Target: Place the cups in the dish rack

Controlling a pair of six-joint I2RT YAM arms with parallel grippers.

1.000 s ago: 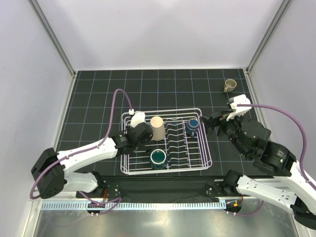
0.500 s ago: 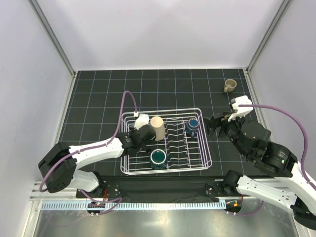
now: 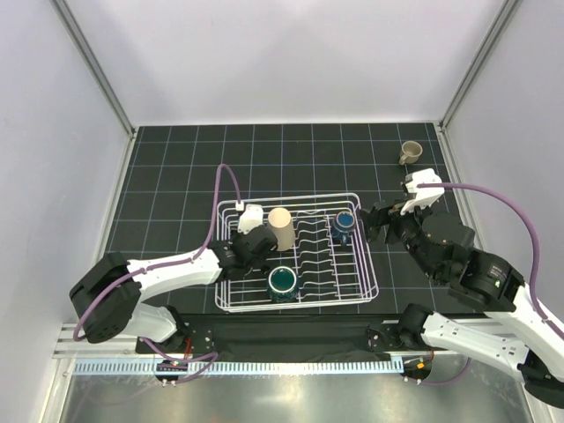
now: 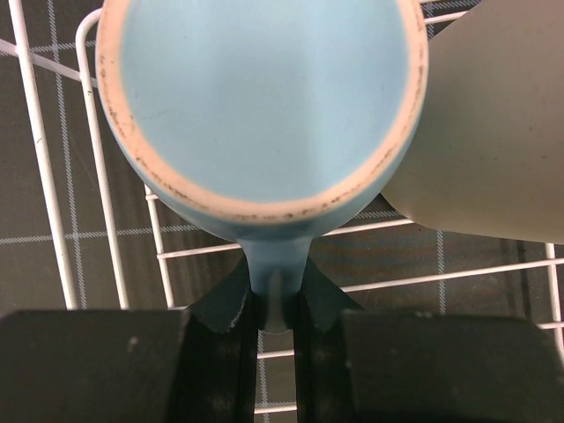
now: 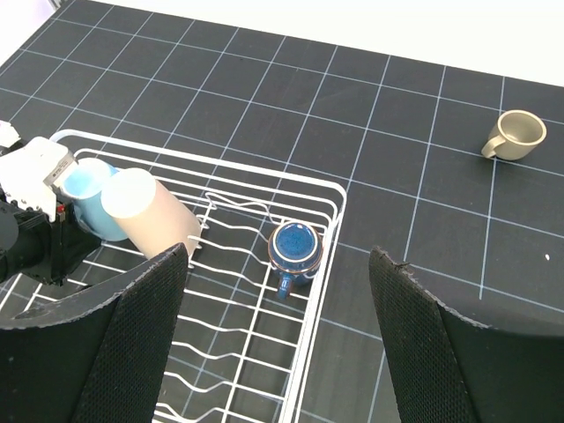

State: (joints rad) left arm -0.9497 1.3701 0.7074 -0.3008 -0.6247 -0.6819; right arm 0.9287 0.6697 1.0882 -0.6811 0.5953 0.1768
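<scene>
Shifted slightly, light blue mug (image 4: 260, 97) touches beige cup (image 4: 493, 132) (both inside dish rack (image 3: 371, 264)).

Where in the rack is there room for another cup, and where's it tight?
Free: the near-right part of the dish rack, between the teal mug and dark blue mug. Tight: the far-left corner, where the left gripper holds the light blue mug beside the beige cup.

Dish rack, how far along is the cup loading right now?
Done: three cups sit in the dish rack: the beige cup, the dark blue mug and the teal mug. In hand: the left end effector is shut on the handle of the light blue mug, at the rack's left end. Left: the tan mug, outside the rack at far right.
</scene>
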